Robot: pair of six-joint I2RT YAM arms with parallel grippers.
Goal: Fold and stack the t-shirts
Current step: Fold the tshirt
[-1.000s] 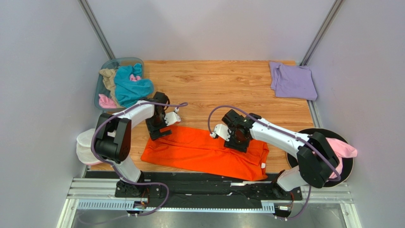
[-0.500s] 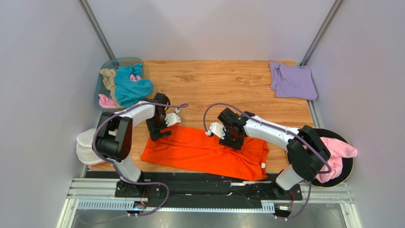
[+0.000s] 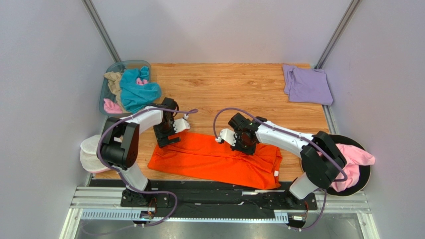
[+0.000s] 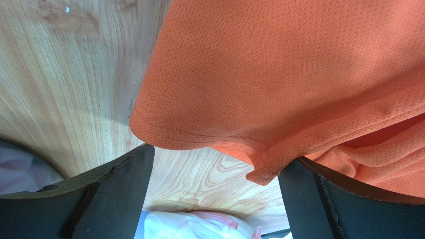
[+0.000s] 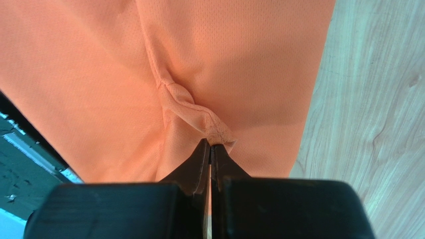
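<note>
The bright orange t-shirt [image 3: 214,160] lies spread across the near half of the wooden table. My left gripper [image 3: 168,140] is open at its far left corner; in the left wrist view the shirt's hemmed corner [image 4: 259,169] hangs between the wide-apart fingers [image 4: 119,189], untouched by the pads. My right gripper [image 3: 245,144] is shut on a pinch of the orange t-shirt [image 5: 219,134] in from its far edge. A folded pale lavender t-shirt [image 3: 307,84] lies at the far right corner. Teal, tan and pink shirts [image 3: 130,89] fill a bin.
A clear plastic bin [image 3: 106,84] stands at the far left. A white round mesh pouch [image 3: 90,152] sits off the table's left edge. A black round tray [image 3: 366,174] with a pink cloth [image 3: 358,157] sits at the right. The bare wood [image 3: 224,89] lies beyond the shirt.
My right gripper has moved a little left and away over the shirt, closing on the cloth. The left gripper has barely moved.
</note>
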